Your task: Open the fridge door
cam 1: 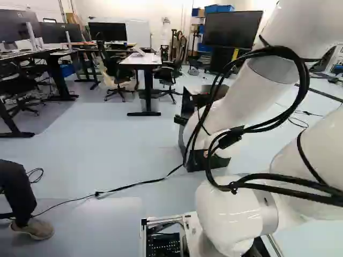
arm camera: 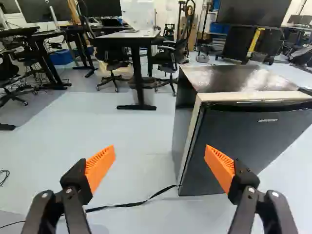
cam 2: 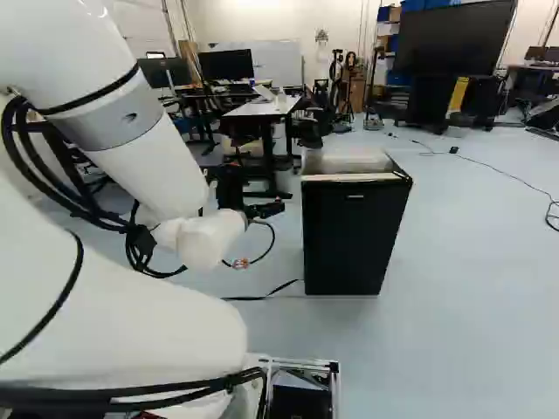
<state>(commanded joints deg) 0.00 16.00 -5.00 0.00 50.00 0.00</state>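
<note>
- Fridge [cam 2: 352,240]: boxy, upright on the floor [cam 2: 472,288], front face toward the base.
- Door [arm camera: 253,141]: flat dark panel, low sheen, straight edges, small pale lettering up top. Looks closed against the body.
- Pale smooth frame strip [arm camera: 194,136] behind the door, along its top and down the near side edge. Cabinet top [arm camera: 234,78] dark and glossy, catching ceiling light in streaks.
- Floor: smooth, pale blue-grey, some soft reflections. Thin black cable [arm camera: 148,198] lies across it, reaching the fridge's lower corner.
- Gripper [cam 2: 265,210]: fingers spread wide, nothing held. Pads [arm camera: 101,168] are orange, ridged, wedge-shaped; linkages black.
- Fridge sits ahead of the gripper and off to its right. In the wrist view the right finger overlaps the door's lower part; the left one has only floor behind it.
- Right base view: gap between gripper and fridge, not touching.
</note>
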